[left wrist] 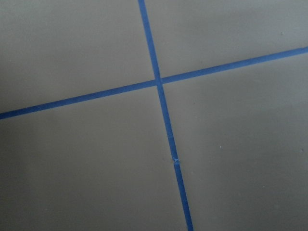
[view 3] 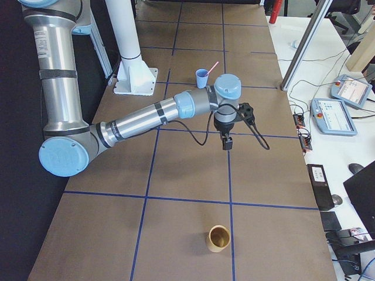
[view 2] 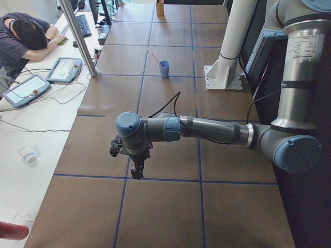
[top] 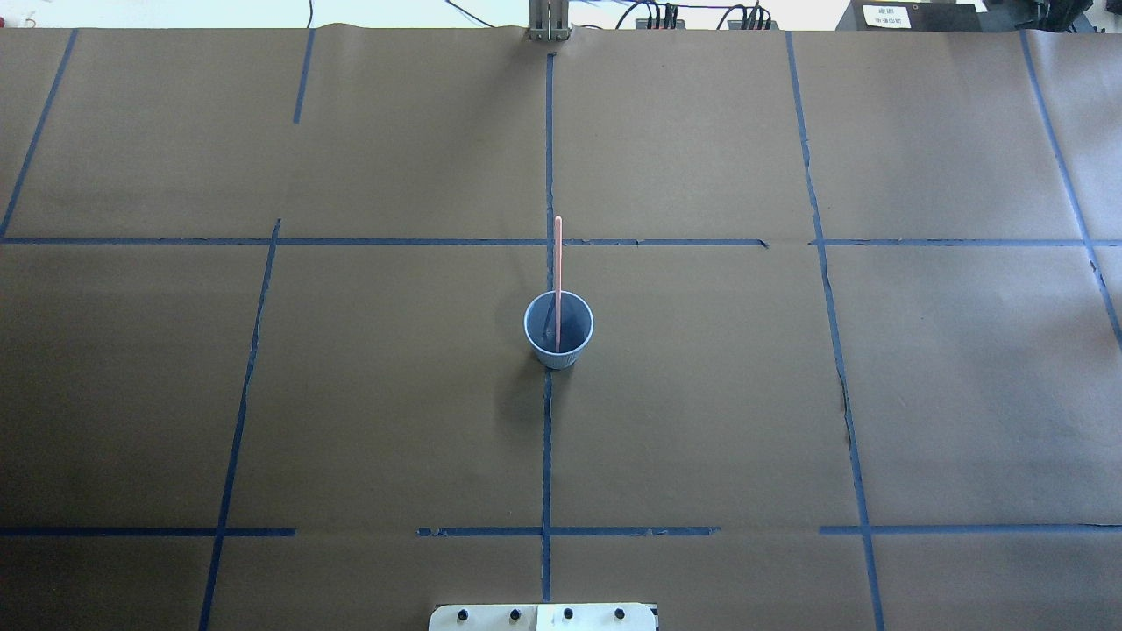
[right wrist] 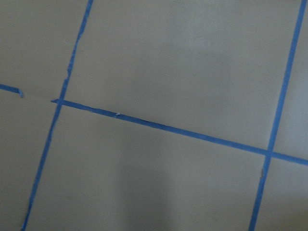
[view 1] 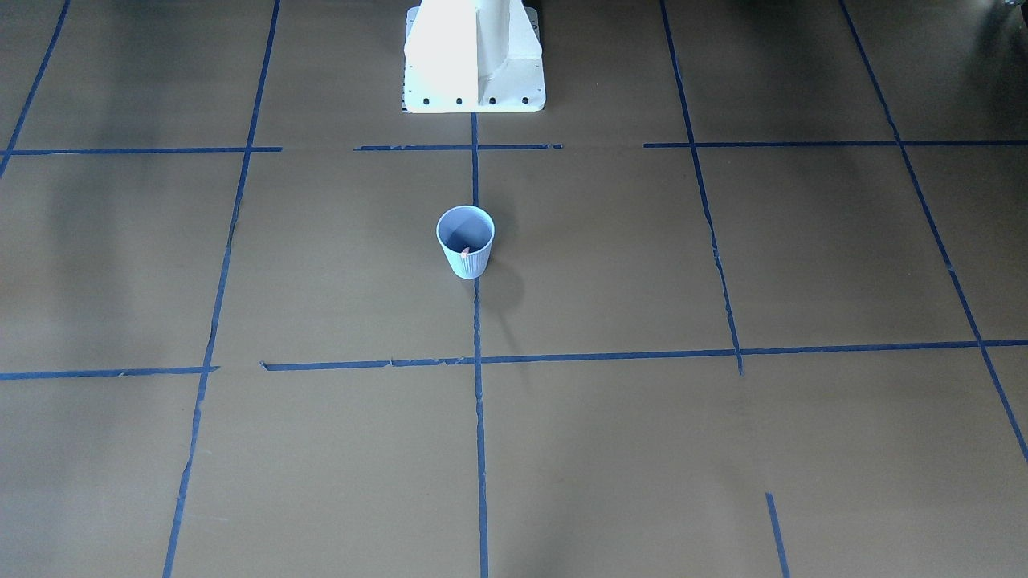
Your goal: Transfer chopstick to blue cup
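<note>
Blue cup [top: 558,333] stands upright at the middle of the bench [top: 789,394], on the centre tape line. The chopstick [top: 557,263] is inside it, lower end at the cup floor, shaft leaning on the rim on the side away from the robot's base. Only the rim props it. Judgement: the transfer appears complete.

Left pincer [view 2: 137,173] hangs pointing down over bare bench, well apart from the cup. Whether it is released or clenched cannot be told from the side view. Right pincer [view 3: 227,143] hangs likewise, between the blue cup and a brown cup [view 3: 220,238], state also undeterminable. Both wrist views show only paper and tape, consistent with arms moving clear so as not to knock the cup.
</note>
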Available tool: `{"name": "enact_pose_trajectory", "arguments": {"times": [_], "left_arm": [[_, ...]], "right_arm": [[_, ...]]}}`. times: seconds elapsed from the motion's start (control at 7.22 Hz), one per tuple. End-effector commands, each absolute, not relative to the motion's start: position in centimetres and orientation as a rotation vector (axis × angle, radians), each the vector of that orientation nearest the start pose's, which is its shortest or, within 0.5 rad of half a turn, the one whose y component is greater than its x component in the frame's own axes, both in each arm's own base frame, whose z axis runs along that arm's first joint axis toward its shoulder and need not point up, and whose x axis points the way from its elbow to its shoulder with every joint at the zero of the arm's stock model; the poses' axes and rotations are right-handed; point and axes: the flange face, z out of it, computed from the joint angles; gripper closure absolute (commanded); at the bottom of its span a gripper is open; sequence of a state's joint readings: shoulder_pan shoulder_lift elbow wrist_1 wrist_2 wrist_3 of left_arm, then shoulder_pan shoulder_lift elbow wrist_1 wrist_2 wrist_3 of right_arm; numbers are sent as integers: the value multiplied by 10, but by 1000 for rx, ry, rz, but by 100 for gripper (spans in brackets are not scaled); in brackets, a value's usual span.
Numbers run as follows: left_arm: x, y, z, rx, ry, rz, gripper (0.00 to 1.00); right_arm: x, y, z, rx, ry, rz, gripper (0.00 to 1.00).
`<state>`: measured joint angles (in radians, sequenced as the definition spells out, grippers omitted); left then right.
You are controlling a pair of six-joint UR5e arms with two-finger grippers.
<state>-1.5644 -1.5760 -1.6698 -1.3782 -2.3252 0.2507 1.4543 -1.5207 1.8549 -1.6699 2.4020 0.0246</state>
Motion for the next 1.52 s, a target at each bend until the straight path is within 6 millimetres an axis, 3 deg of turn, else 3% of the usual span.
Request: {"name": "enact_pose_trajectory", "arguments": {"times": [0.0,0.28,0.55,0.97,1.39], "left_arm": [[-63,-469,645,-26,762,188,0],[-63,-476,650,-25,756,99,0],[-63,-479,678,-2,754,64,0],[-63,-478,678,1,754,67,0],[-63,-479,674,9,755,69,0]], "right_arm": [[11,-498,558,92,-813,-139,0],[21,-490,585,56,-760,-108,0],[40,-478,598,46,-756,-66,0],[57,-467,620,14,-761,-14,0],[67,-451,667,-52,-762,-2,0]]}}
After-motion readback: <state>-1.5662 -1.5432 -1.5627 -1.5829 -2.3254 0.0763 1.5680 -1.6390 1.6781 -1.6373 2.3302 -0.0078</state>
